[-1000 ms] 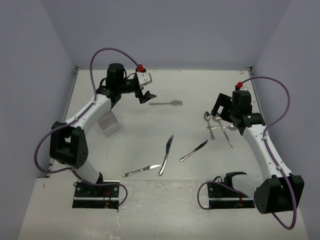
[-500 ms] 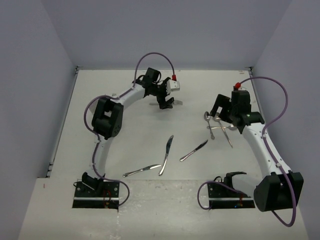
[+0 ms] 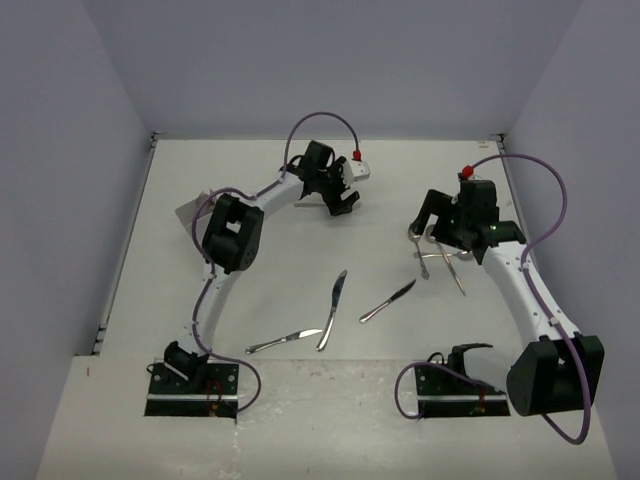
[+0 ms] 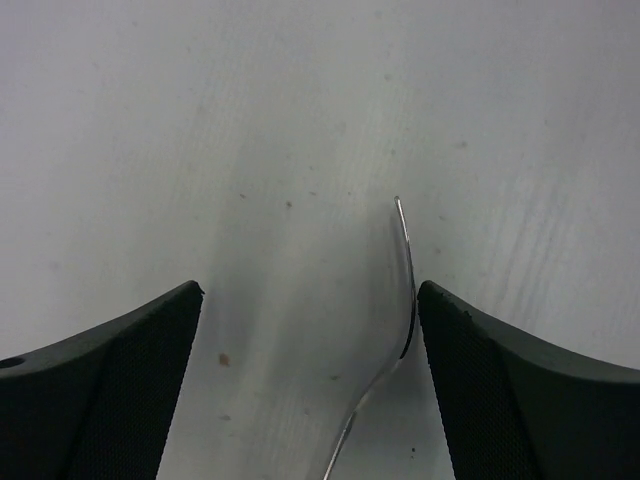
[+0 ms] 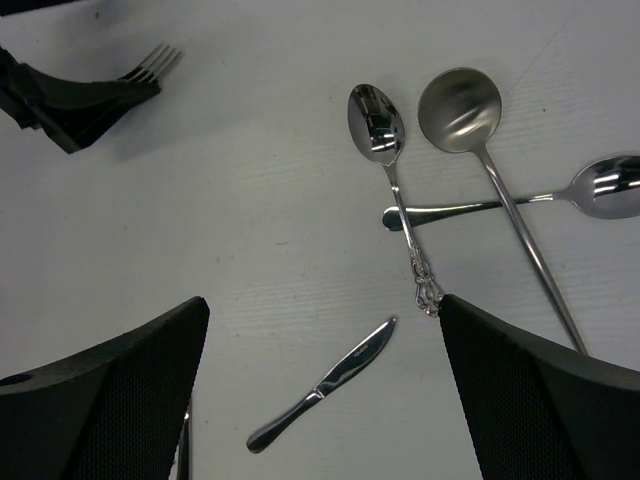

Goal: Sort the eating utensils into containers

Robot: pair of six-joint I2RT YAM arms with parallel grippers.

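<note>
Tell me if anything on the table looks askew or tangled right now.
Yes. By the right gripper, three spoons lie tangled: the sideways spoon has its handle crossing the handles of the oval-bowled spoon and the round-bowled spoon. Picking one alone could drag the others.

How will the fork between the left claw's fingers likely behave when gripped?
The fork looks like thin polished metal: probably stiff, light, and slippery. It lies low on the table, close to one finger of the open left claw, so closing may slide or pivot it first.
</note>
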